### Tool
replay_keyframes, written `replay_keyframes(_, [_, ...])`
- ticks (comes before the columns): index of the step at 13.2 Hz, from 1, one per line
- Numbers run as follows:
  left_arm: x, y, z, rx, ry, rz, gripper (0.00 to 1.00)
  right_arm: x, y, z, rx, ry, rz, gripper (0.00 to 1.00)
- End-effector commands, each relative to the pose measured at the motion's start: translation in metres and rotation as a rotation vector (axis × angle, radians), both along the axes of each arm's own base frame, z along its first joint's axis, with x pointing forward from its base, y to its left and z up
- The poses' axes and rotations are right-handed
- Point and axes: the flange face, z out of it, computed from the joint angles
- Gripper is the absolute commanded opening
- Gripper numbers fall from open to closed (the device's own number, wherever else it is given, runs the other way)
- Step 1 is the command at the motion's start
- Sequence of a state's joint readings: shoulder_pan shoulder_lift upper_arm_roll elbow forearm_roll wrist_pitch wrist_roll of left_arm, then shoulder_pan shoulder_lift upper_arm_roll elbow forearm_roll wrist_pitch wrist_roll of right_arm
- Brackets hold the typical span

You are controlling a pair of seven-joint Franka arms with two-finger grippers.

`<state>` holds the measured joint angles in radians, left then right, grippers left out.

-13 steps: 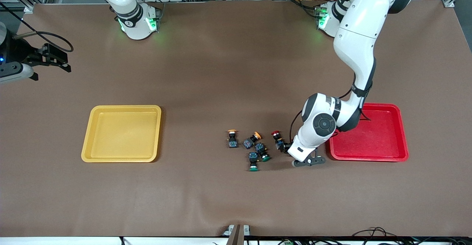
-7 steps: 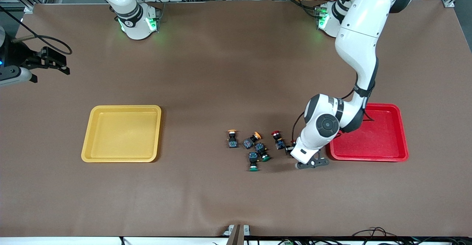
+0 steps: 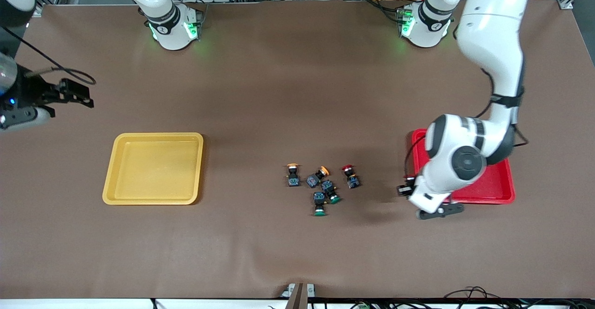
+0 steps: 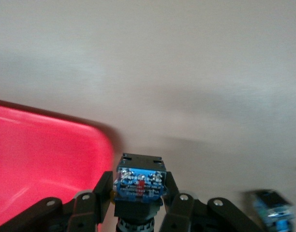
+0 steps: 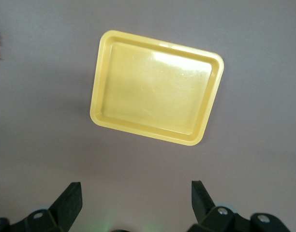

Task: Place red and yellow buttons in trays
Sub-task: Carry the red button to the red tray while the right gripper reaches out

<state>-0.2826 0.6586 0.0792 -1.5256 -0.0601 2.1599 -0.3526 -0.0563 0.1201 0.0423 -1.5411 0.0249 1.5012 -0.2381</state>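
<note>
1. Your left gripper (image 3: 405, 189) is clenched on a button (image 4: 138, 182). It hangs in the air just beside the red tray (image 3: 492, 190), at the tray's corner nearest the button cluster.
2. In the left wrist view, you see the held button's blue and black body between the fingers (image 4: 92, 205). Its cap points down out of sight, so its colour cannot be confirmed. Being carried toward the red tray, it is probably a red one.
3. The red tray sits at the left arm's end of the table (image 3: 260, 253), partly hidden by the arm.
4. The yellow tray (image 3: 153, 198) lies at the right arm's end, with nothing in it.
5. Between the trays, five buttons cluster: one red button (image 3: 349, 174), two yellow buttons (image 3: 293, 173), and two green buttons (image 3: 320, 204) nearest the front camera edge.
6. Your right gripper (image 5: 136, 200) moves with fingers spread wide, holding nothing, high up beside the yellow tray, likely ready for the yellow ones.
7. No brand, label or writing is readable anywhere.
</note>
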Motion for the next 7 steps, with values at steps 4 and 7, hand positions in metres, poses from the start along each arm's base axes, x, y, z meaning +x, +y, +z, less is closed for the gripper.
replay_keyframes(4, [-0.009,0.100,-0.016,0.009,0.061,-0.102,0.08,0.034,-0.024,-0.065,0.008,0.102,-0.028,1.00])
replay_keyframes(7, [-0.016,0.152,-0.036,-0.001,0.088,-0.179,0.08,0.041,-0.024,-0.078,0.014,0.099,-0.040,1.00])
